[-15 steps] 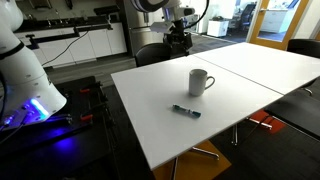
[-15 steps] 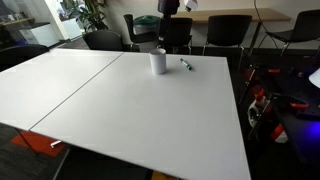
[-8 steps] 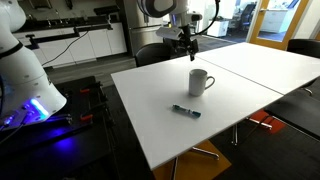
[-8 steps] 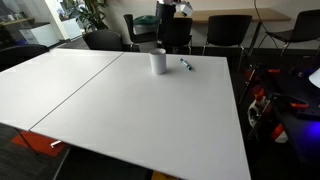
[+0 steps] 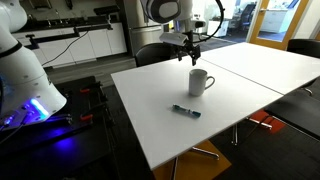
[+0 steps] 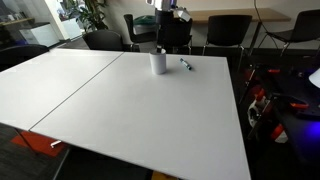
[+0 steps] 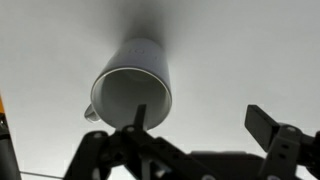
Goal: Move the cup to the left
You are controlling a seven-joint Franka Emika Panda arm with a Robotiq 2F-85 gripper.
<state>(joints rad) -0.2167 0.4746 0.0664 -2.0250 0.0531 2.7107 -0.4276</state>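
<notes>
The white mug (image 5: 200, 82) stands upright on the white table (image 5: 240, 100), its handle to one side. It also shows in the other exterior view (image 6: 158, 62) and in the wrist view (image 7: 132, 90), seen from above with its open mouth up. My gripper (image 5: 192, 54) hangs well above the mug, apart from it, with its jaws spread wide and empty. In the wrist view the gripper (image 7: 198, 118) has one finger over the mug's rim and the other well to the right over bare table.
A dark blue marker pen (image 5: 186, 110) lies on the table near the mug, also in an exterior view (image 6: 185, 65). Dark chairs (image 6: 220, 32) stand around the table's far edge. My white robot base (image 5: 25, 80) with blue light stands beside the table.
My gripper has moved a little sideways and lower, ending still well above the mug. The mug and pen have not moved.
</notes>
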